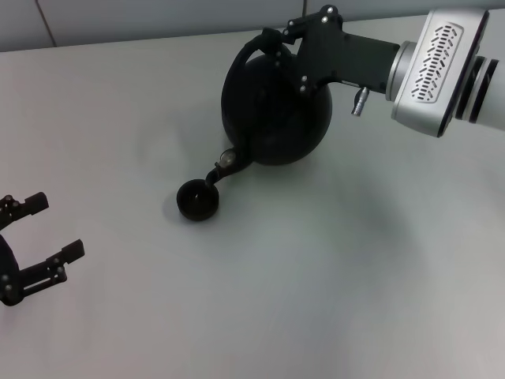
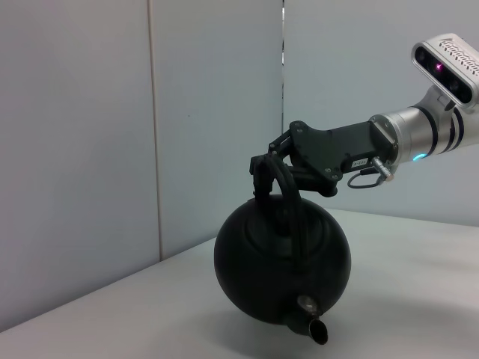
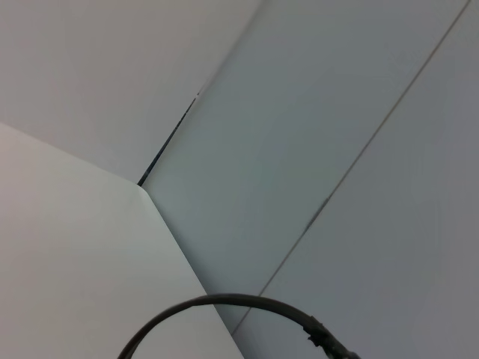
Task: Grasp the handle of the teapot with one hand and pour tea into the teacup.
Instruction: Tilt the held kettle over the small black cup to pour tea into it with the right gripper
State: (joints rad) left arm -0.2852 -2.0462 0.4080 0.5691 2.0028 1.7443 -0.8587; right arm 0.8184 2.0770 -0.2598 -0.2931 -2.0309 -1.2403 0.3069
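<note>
Left hand point(image 1: 49, 237) idle, fingers wide, low over surface point(image 1: 316, 300). Right hand point(image 1: 278, 38) grips handle point(image 2: 288, 198), teapot point(image 1: 276, 106) lifted, tipped, spout above teacup point(image 1: 197, 199).

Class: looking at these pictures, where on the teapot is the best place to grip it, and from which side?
Grip the arched handle at its crown, coming from the side away from the spout. The right gripper does so; the round teapot hangs below, tipping toward the teacup.

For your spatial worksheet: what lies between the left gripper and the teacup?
Only bare table. In the head view, nothing sits between the open left gripper and the teacup under the teapot spout.
</note>
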